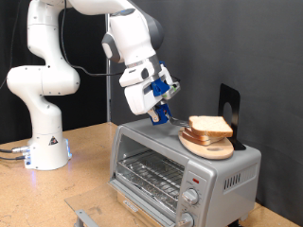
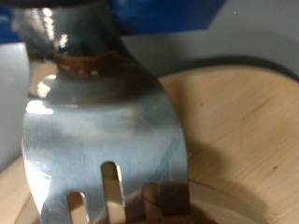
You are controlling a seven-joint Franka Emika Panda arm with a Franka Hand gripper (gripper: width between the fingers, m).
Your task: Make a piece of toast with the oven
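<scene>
On top of the oven, towards the exterior view's right, the piece of toast lies flat on a round wooden board; it looks like one pale slice, with at least one more stacked under it. From the slice, the gripper lies towards the exterior view's left and a little above, grasping a metal fork whose shaft slants down to the board's near edge. The tines sit just beside the slice, low over the wood; in the wrist view they hover against the board's grain and touch cannot be confirmed. I judge the slice's flat face runs level with the oven top, so the fork meets it edge-on. Behind the board stands one dark upright holder. One oven with two knobs rests on the table, its door open and one wire rack visible inside
</scene>
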